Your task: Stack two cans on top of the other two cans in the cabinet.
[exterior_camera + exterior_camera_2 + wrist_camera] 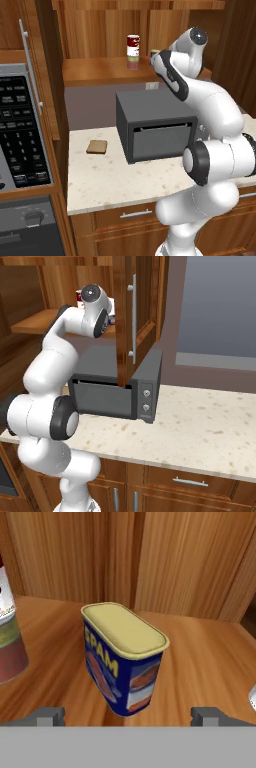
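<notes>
Gripper (pixel 128 714) spread wide, its two dark fingertips low at 7 and 5 o'clock in the hand view, nothing between them; blue SPAM tin (pixel 122 659) stands upright just beyond, centred in the gap, not touched. Yellow letters "SPAM" readable on its blue side, pale yellow lid on top, a picture label below too blurred to read. At 9 o'clock a stacked pair is cut by the frame edge: red-and-white can (pixel 4 594) atop the grey tin with pink and green bands (pixel 10 652). At 3 o'clock a pale sliver of another can (pixel 253 698), mostly cut off. Bare wooden shelf (pixel 200 657) lies open on both sides of the SPAM tin. Left base view shows the stack (pixel 133 51) at 12 o'clock in the cabinet (pixel 100 70); the arm hides the hand. Below sit the dark oven (pixel 155 127) and a slice of bread (pixel 96 146) on the counter (pixel 110 185). Right base view: cabinet door (pixel 137 316) stands open.
</notes>
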